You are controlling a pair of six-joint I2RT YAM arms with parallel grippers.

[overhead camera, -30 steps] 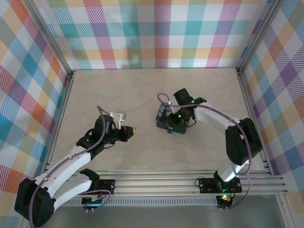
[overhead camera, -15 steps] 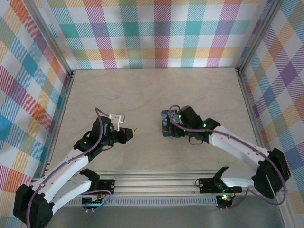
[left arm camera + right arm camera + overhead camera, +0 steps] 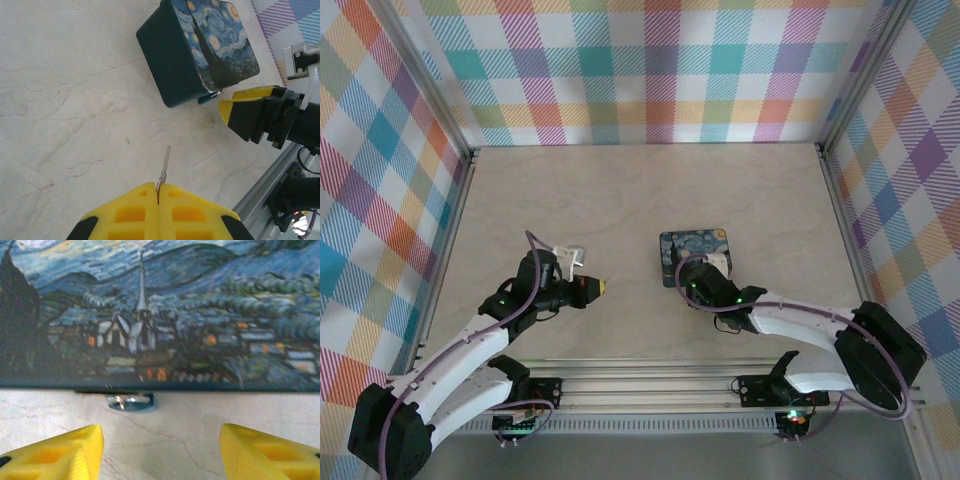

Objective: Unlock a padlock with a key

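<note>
Key (image 3: 164, 167) sticks out as a thin metal blade from the tip of the left tool (image 3: 158, 192), whose two yellow fingers (image 3: 127, 215) are pressed flat together on it with no gap between them. In the left wrist view the blade is aimed across a stretch of bare desk (image 3: 620, 200) toward the near corner of a dark teal box (image 3: 172, 65) with a starry night painting on its lid. The key tip is clear of both the box and the desk.

A small bluish metal padlock (image 3: 131, 402) sits high on the box's side, just under the lid's rim. The left wrist view shows it at the corner of the box nearest the right arm. How it is fastened to the box is too small to tell.

The right tool (image 3: 162, 442) faces that side of the box with its fingers (image 3: 60, 452) spread wide and nothing between them. The padlock lies ahead of the gap, closer to one finger, and is not touched. From above, the box (image 3: 693, 247) lies flat near the middle of the desk, the left tool (image 3: 592, 288) apart on its left.
</note>
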